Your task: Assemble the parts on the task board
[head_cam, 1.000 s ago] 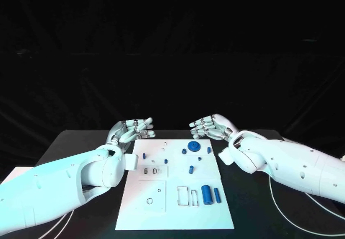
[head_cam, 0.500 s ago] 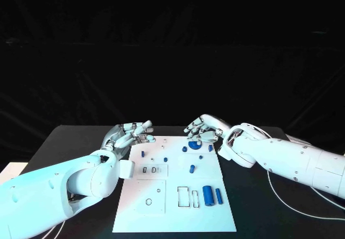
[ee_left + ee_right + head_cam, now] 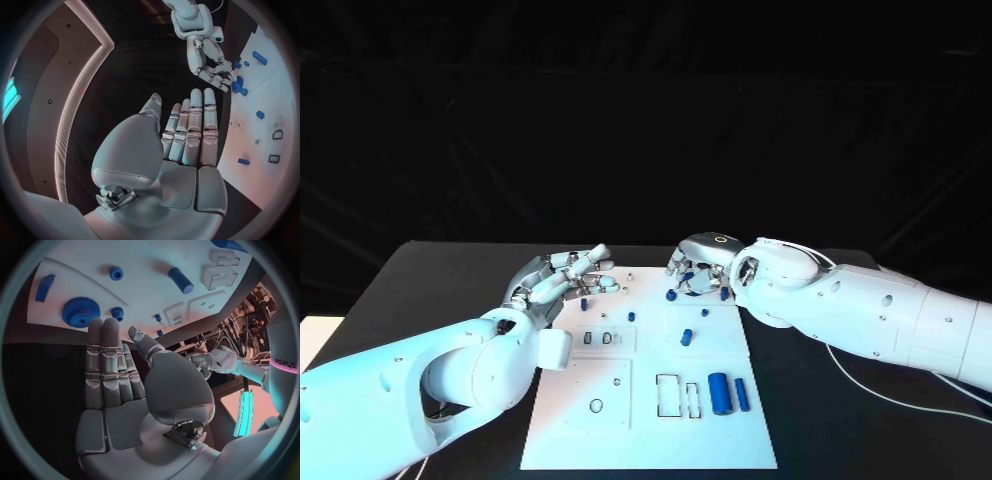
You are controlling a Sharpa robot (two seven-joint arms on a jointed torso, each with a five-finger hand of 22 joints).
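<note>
The white task board point(image 3: 635, 432) lies lengthwise mid-table. Near its far end sits a blue gear point(image 3: 692, 291), partly covered by my right hand point(image 3: 701, 262), which hangs just above it with fingers pointing down and nothing in them. In the right wrist view that hand point(image 3: 119, 365) is flat and empty, its fingertips point(image 3: 103, 327) close to the gear point(image 3: 81, 311). My left hand point(image 3: 564, 277) hovers over the board's far left corner, fingers spread and empty. The left wrist view shows its straight fingers point(image 3: 190, 125) and the right hand point(image 3: 209, 62) over the gear point(image 3: 238, 86).
Small blue pegs point(image 3: 685, 338) lie scattered on the board's far half. A thick blue cylinder point(image 3: 717, 392) and a thinner one point(image 3: 740, 393) lie beside rectangular slots point(image 3: 668, 391) on the near half. A white cable point(image 3: 877, 400) runs over the black table to the right.
The camera has shifted. My right hand has come down and inward from the board's far right corner onto the gear, fingers now pointing down. The left hand has closed its fingers slightly.
</note>
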